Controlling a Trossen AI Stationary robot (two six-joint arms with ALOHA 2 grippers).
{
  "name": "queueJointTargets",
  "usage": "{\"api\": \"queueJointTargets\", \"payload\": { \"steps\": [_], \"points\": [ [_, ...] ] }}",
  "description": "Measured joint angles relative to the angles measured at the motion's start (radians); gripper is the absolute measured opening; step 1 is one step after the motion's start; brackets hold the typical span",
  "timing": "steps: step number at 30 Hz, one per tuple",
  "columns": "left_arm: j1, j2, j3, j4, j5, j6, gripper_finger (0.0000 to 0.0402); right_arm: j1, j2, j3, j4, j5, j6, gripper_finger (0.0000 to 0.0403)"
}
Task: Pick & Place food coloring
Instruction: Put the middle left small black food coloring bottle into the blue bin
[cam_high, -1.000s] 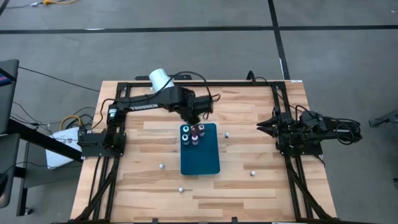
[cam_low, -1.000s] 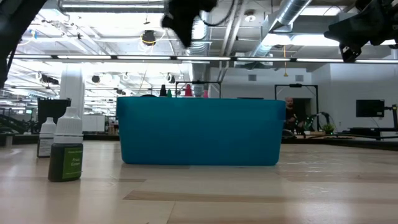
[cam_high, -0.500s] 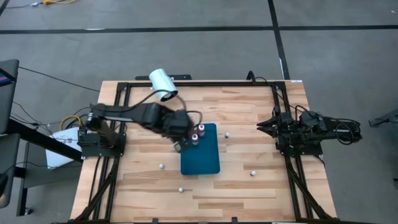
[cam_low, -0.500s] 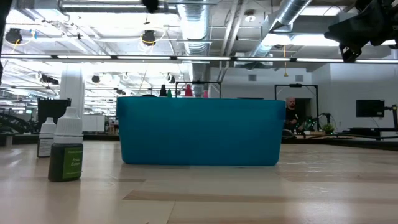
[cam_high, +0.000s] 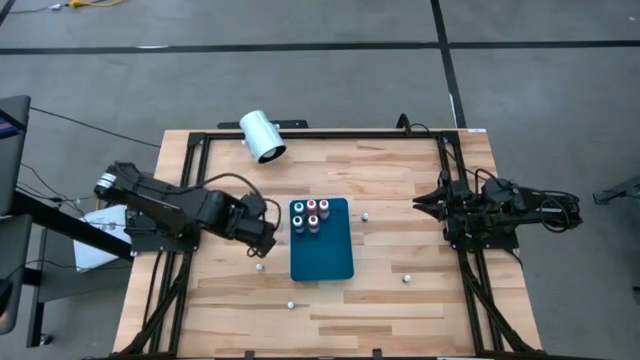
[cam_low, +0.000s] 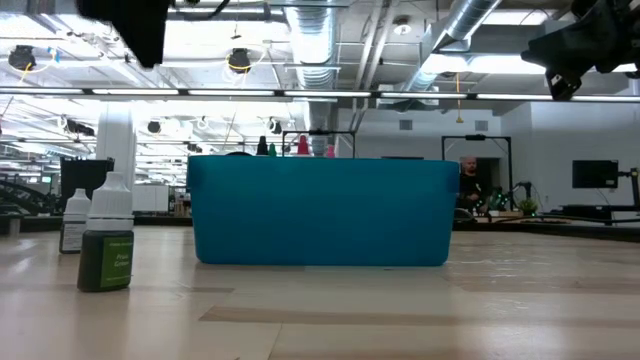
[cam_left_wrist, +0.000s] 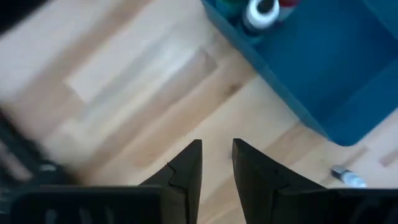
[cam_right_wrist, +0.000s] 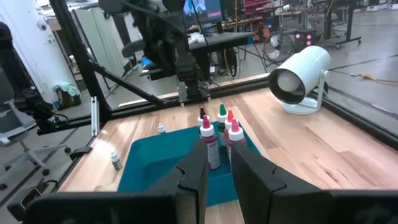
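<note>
1. Tray (cam_high: 325, 255): flat, blue, rectangular, at mid-table. In the low view it shows as a wide blue wall (cam_low: 320, 210).
2. Bottles in tray (cam_high: 311, 215): five stand clustered at the tray's far end, three red-topped, one green-topped and one black-topped. The right wrist view shows them upright and close together (cam_right_wrist: 216, 140).
3. Loose bottles on table: one just beside the tray's left edge, near the left gripper (cam_high: 259, 267); one before the tray's near end (cam_high: 291, 303); one right of the tray, nearer side (cam_high: 406, 278); one right of the tray, far side (cam_high: 365, 215). The low view shows a green bottle with a white cap (cam_low: 106, 250) standing left of the tray.
4. Left gripper (cam_high: 268, 238): over the table just left of the tray. Fingers (cam_left_wrist: 186, 171) are slightly parted, with bare wood showing between them; nothing held.
5. Right gripper (cam_high: 422, 203): waiting at the table's right side, well apart from the tray. Fingers (cam_right_wrist: 194, 171) narrowly parted, empty.
6. White cylinder (cam_high: 262, 136): at the table's far edge, left of centre.
</note>
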Motion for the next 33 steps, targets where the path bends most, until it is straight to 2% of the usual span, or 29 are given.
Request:
{"api": "queueJointTargets", "payload": {
  "steps": [5,10,15,20,25,29,33],
  "points": [
    [-0.017,-0.072,-0.188,0.218,0.036,-0.065,0.0080,0.000,0.000,0.000,0.000,0.003,0.030,0.0060],
    [-0.038,-0.090,-0.294,0.271,0.060,-0.131,0.0080,0.000,0.000,0.000,0.000,0.011,0.042,0.0060],
    [-0.065,-0.089,-0.367,0.339,0.079,-0.178,0.0096,0.000,0.000,0.000,0.000,0.013,0.057,0.0060],
    [-0.089,-0.089,-0.430,0.435,0.078,-0.230,0.0133,0.000,0.000,0.000,0.000,0.013,0.058,0.0060],
    [-0.110,-0.076,-0.451,0.455,0.106,-0.257,0.0163,-0.001,0.000,0.000,0.000,0.014,0.058,0.0060],
    [-0.121,-0.065,-0.463,0.500,0.111,-0.270,0.0171,-0.001,0.000,0.000,0.002,0.018,0.058,0.0060],
    [-0.124,-0.022,-0.489,0.595,0.166,-0.271,0.0172,-0.001,0.000,0.000,0.004,0.018,0.058,0.0060]
  ]
}}
